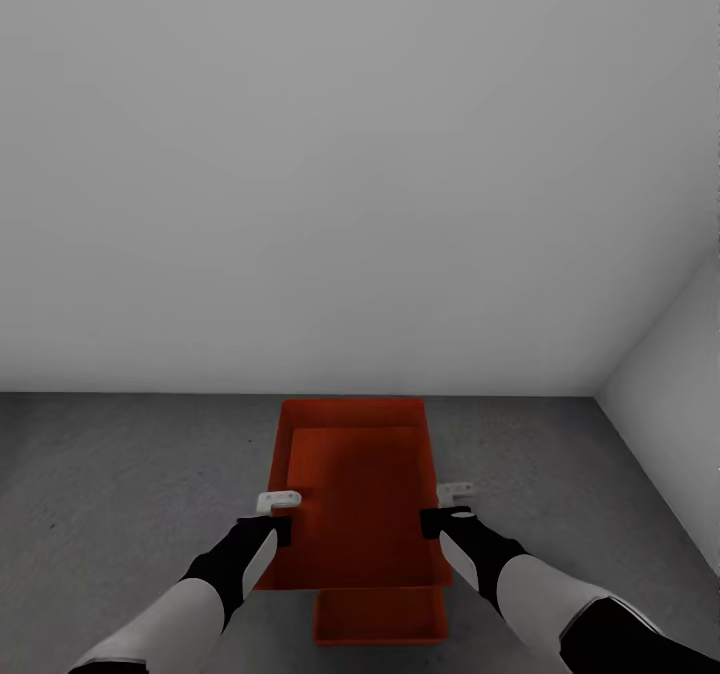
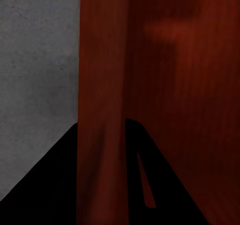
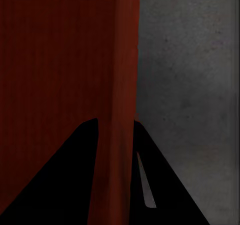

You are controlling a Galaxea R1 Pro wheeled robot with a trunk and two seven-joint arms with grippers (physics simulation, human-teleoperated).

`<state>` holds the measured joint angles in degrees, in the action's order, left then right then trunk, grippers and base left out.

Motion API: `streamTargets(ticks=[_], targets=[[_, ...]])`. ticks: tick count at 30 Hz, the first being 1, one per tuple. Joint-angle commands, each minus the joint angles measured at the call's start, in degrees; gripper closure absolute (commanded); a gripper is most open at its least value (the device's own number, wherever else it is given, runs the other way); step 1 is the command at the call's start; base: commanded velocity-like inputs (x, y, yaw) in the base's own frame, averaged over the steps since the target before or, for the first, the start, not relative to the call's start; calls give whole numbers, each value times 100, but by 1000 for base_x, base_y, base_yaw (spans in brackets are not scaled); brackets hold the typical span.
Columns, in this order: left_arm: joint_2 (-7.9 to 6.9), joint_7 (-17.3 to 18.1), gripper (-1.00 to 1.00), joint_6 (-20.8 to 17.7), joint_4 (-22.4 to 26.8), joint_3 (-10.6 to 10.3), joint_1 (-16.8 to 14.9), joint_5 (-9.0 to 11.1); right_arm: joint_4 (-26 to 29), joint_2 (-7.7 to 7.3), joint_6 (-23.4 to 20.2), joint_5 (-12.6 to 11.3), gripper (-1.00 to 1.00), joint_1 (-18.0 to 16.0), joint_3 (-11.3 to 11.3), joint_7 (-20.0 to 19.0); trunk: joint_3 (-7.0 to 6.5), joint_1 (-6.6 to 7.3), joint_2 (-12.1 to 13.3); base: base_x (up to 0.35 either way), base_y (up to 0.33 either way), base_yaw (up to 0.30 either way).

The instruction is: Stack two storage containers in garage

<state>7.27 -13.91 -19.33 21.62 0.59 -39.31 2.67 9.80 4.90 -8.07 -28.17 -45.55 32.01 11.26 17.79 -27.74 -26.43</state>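
Upper bin: red-orange rectangular open-top plastic container [image 1: 355, 494], held above the dark grey concrete floor [image 1: 120, 474], near the white-grey wall [image 1: 350, 154].
Lower bin: second alike red-orange container [image 1: 380, 619], beneath the upper bin's near end.
Left gripper [image 1: 272, 514]: jaws clamped on the upper bin's left wall.
Right gripper [image 1: 445, 509]: jaws clamped on its right wall.

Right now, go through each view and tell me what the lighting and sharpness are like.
Head view: flat, even light, pale wall without glare, mottled floor with hardly any shadow around the upper container. Left wrist view: the container wall is very close, smeared and dim, the fingers pure black. Right wrist view: the same soft red blur, though the floor's speckle reads sharper.
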Motion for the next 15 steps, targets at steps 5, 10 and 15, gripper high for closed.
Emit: streamTargets(ticks=[5,10,15], targets=[[-182,-42,100,-21,-9,-34,2,111,31,-85,174,31,100,-7,51,34,9,-2,-10,0,-193,0],[-182,-42,100,-18,-9,-40,2,111,31,-84,174,31,100,-8,51,34,9,-2,-10,0,-178,0],[-182,-42,100,-18,-5,-38,2,111,31,-85,174,31,100,-9,51,34,9,-2,-10,0,-48,0]])
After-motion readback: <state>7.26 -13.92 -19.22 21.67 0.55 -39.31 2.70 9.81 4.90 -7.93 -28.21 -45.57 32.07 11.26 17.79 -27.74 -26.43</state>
